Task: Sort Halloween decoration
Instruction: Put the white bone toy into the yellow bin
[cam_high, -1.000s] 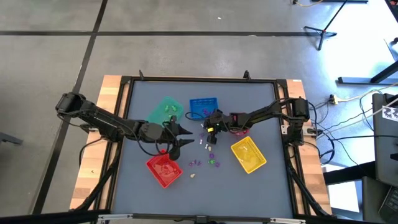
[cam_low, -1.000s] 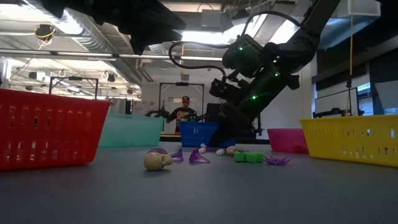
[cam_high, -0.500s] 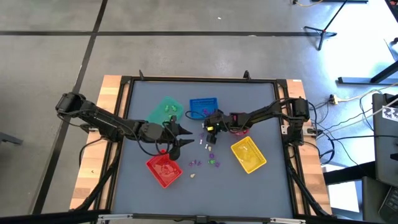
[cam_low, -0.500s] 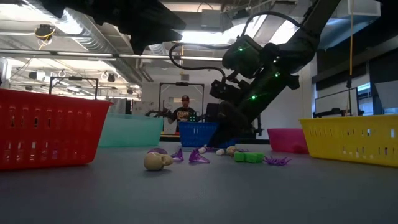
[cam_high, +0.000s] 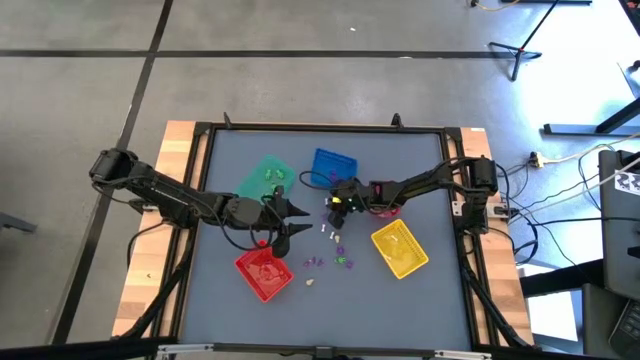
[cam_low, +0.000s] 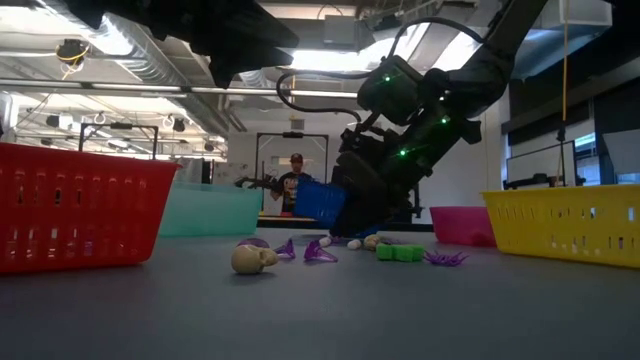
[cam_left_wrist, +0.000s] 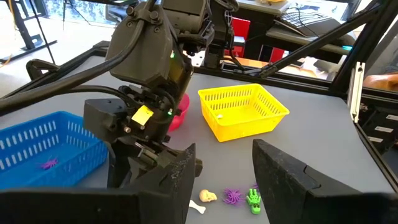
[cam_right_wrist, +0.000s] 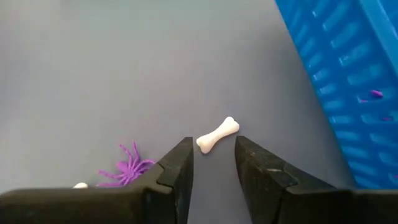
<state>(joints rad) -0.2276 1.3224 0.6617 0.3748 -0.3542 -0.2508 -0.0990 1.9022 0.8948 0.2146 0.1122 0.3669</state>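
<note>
My right hand (cam_right_wrist: 211, 168) hovers low over the bench (cam_high: 420, 290), fingers parted and empty. The white bone (cam_right_wrist: 217, 135) lies just ahead of the fingertips, beside the blue tray (cam_right_wrist: 348, 93), its long axis slanted across the gap. My left hand (cam_left_wrist: 221, 174), open and empty, waits farther left.

Even overhead brightness, glaring ceiling lights in the low view, dim backlit foreground, sharp focus.

4 trays (cam_high: 400, 248), 1 pink bowl (cam_left_wrist: 179, 109)
</note>
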